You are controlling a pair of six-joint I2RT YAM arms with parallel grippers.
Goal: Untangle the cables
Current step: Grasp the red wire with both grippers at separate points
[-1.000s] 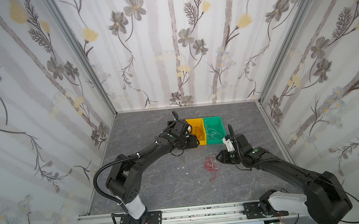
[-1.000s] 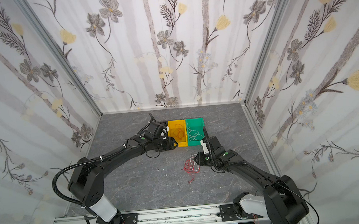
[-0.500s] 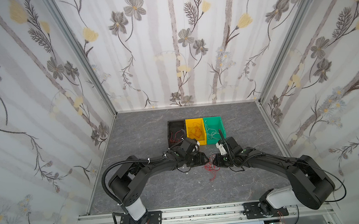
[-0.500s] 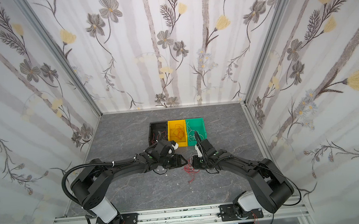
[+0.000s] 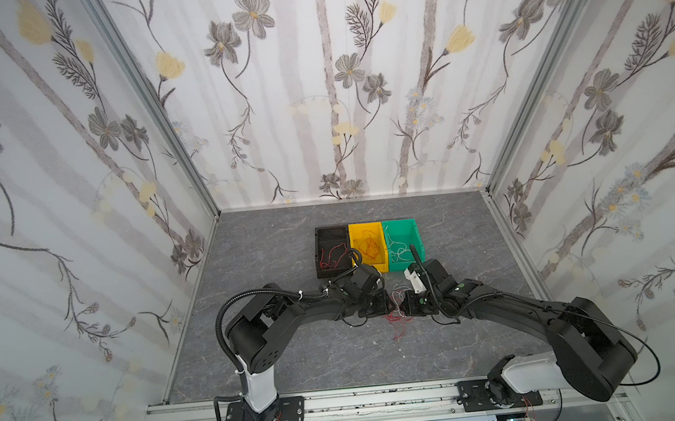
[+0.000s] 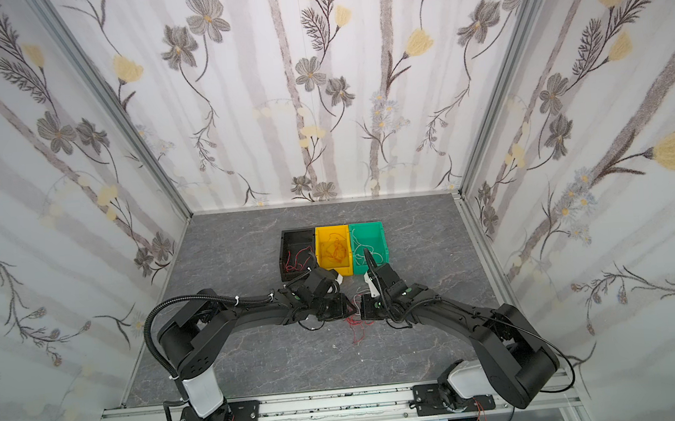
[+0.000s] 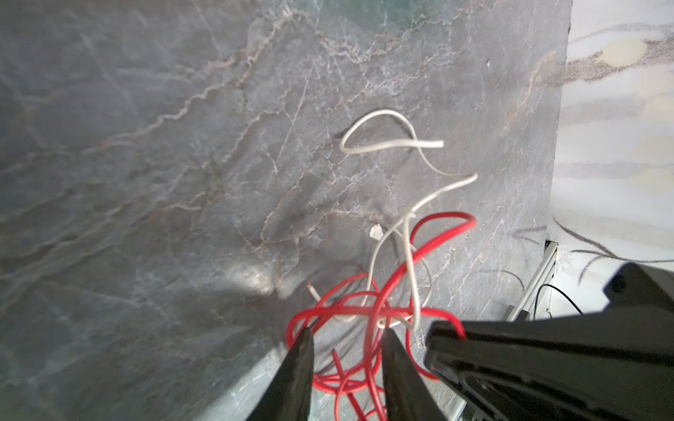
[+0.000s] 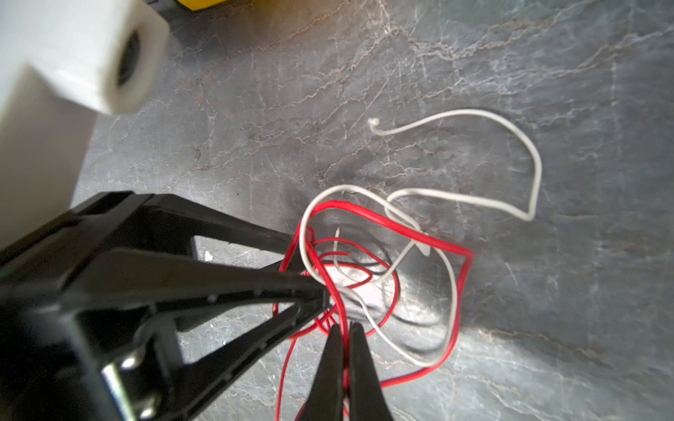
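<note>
Grey marbled tabletop (image 5: 281,349) is seen from above. Along its far side three bins are set in a row: a black bin (image 5: 317,238), a yellow bin (image 5: 364,228) and a green bin (image 5: 415,234), each with thin strands inside. Nearer, at mid-table, the left gripper (image 7: 348,333) is held low with its fingers slightly spread and red loops lying between them. The cables (image 5: 397,318) — a red and white tangle — are found on the table between both grippers. The right gripper (image 8: 344,326) is pressed together, with a red strand pinched.
</note>
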